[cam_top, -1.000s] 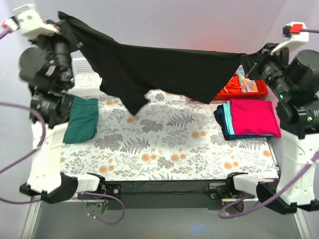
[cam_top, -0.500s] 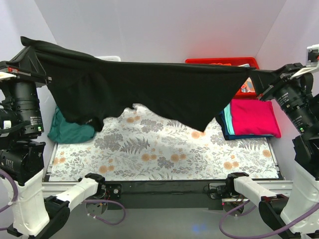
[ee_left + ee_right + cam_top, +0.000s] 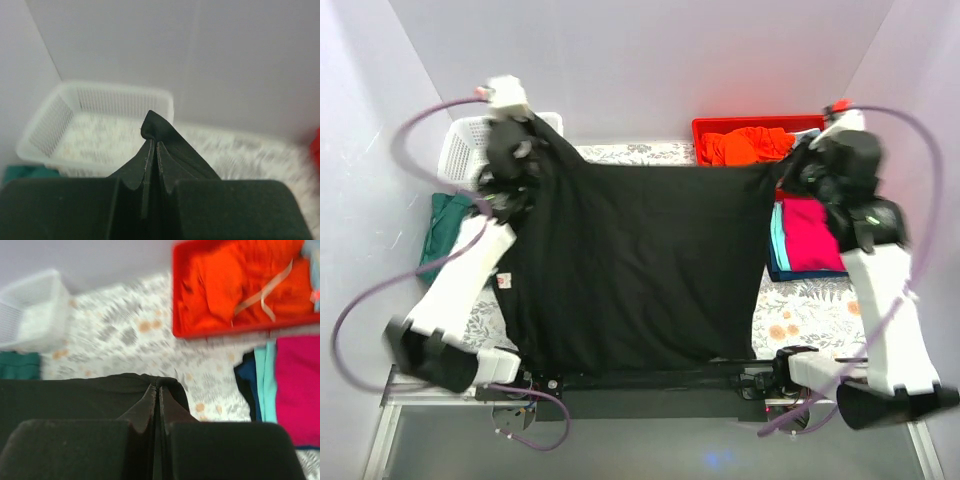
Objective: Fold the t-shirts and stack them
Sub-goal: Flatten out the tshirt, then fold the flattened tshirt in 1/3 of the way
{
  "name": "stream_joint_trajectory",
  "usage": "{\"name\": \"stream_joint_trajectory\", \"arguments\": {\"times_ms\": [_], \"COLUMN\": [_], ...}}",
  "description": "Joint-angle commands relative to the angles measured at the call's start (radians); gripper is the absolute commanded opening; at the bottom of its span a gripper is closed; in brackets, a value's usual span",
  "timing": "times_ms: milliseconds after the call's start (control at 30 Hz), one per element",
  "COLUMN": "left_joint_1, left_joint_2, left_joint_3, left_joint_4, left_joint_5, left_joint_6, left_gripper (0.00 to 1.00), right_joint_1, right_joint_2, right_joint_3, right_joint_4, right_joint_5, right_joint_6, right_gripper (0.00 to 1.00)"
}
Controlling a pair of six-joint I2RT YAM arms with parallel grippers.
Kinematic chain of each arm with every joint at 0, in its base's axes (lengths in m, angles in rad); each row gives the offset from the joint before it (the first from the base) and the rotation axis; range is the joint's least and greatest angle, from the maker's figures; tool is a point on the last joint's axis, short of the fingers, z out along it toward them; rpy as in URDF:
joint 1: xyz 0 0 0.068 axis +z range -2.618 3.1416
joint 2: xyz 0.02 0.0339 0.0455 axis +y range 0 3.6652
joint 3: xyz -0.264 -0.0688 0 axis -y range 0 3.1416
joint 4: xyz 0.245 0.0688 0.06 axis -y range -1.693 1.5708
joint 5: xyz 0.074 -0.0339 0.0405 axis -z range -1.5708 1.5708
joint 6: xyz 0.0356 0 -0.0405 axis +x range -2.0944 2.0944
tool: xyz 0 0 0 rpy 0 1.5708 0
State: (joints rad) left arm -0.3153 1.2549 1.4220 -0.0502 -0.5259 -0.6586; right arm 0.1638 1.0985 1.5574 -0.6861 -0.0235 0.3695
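One large black shirt (image 3: pixel 630 270) spreads across the middle of the floral surface (image 3: pixel 810 315), with its near edge at the front rim. To its right is a pile (image 3: pixel 772 245) of folded shirts, topped by a magenta shirt (image 3: pixel 815 235). A folded green shirt (image 3: pixel 438 235) lies to the left. The left gripper (image 3: pixel 152 150) and right gripper (image 3: pixel 156 390) are each clamped tight on a far corner of the black shirt.

You have five t-shirts to count here: one black t-shirt (image 3: pixel 640 270), one dark-green t-shirt (image 3: pixel 440 228), one magenta t-shirt (image 3: pixel 815 235), one teal t-shirt (image 3: pixel 777 232) and one navy t-shirt (image 3: pixel 802 274), plus one red bin (image 3: pixel 720 122), one white basket (image 3: pixel 460 150) and one heap of orange cloth (image 3: pixel 750 146).
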Motion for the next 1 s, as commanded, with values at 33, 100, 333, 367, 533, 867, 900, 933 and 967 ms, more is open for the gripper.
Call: {"name": "stream_joint_trajectory", "arguments": {"times_ms": [33, 100, 333, 367, 533, 867, 900, 933, 967], "left_joint_1": [0.007, 0.007, 0.033, 0.036, 0.058, 0.067, 0.067, 0.067, 0.067], "left_joint_2": [0.224, 0.334, 0.653, 0.676, 0.791, 0.772, 0.761, 0.749, 0.733], "left_joint_3": [-0.196, -0.186, 0.041, 0.099, 0.248, 0.164, 0.141, 0.117, 0.065], "left_joint_4": [0.243, 0.276, 0.276, 0.270, 0.230, 0.176, 0.174, 0.171, 0.173], "left_joint_5": [-0.013, -0.016, -0.009, -0.006, 0.026, 0.072, 0.064, 0.061, 0.060], "left_joint_6": [-0.053, -0.065, -0.147, -0.148, -0.147, -0.188, -0.193, -0.197, -0.208], "left_gripper": [0.00, 0.00, 0.00, 0.00, 0.00, 0.00, 0.00, 0.00, 0.00], "right_joint_1": [-0.004, -0.006, -0.015, -0.021, -0.047, -0.104, -0.106, -0.109, -0.115], "right_joint_2": [0.132, 0.225, 0.550, 0.605, 0.721, 0.767, 0.765, 0.764, 0.762], "right_joint_3": [-0.322, -0.356, -0.179, -0.124, 0.001, -0.005, -0.017, -0.040, -0.054], "right_joint_4": [0.221, 0.296, 0.370, 0.370, 0.364, 0.346, 0.346, 0.346, 0.346], "right_joint_5": [0.091, 0.100, 0.132, 0.129, 0.059, -0.015, -0.016, -0.015, -0.021], "right_joint_6": [0.109, 0.135, 0.112, 0.109, 0.114, 0.128, 0.128, 0.131, 0.132], "right_gripper": [0.01, 0.01, 0.01, 0.01, 0.01, 0.01, 0.01, 0.01, 0.01]}}
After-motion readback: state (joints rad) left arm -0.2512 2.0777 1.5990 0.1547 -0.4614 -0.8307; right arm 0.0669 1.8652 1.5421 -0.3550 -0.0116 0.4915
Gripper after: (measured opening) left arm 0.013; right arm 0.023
